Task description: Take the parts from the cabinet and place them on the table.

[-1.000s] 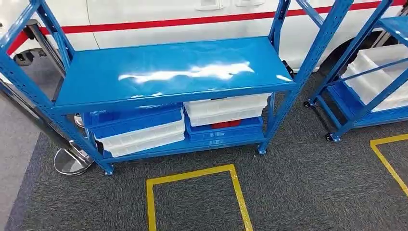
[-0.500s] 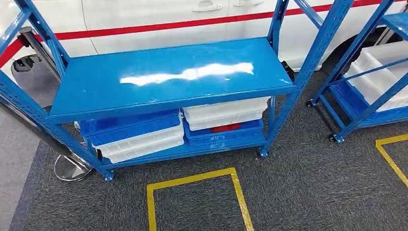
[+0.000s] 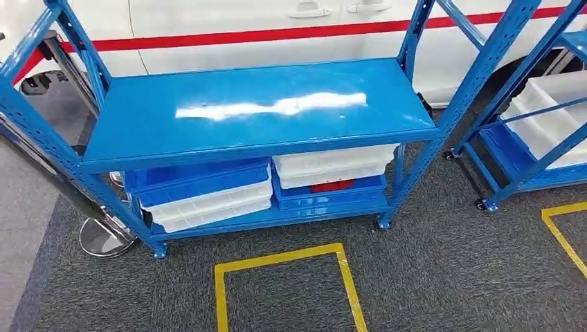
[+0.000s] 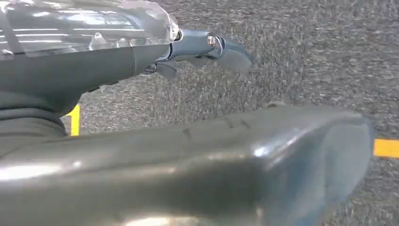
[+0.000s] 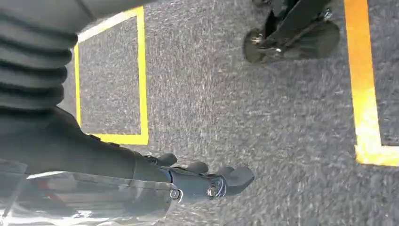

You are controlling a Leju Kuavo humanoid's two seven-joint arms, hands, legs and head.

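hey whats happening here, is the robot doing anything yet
Nothing is being handled yet. The robot faces a blue metal shelving rack whose top shelf is bare; the lower shelf holds stacked blue and white plastic trays. Both arms hang down over the grey carpet: the left hand and the right hand hold nothing, with their fingers apart. A yellow tape square marks the floor before the rack.

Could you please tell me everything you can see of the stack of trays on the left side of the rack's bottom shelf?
The left stack of trays sits on the bottom shelf of the blue metal rack, under its bare top shelf. It looks like plastic: a blue tray on top, shallow white ones beneath, lying flat and slightly skewed. Their contents are hidden. A second stack stands close beside it; whether they touch is unclear.
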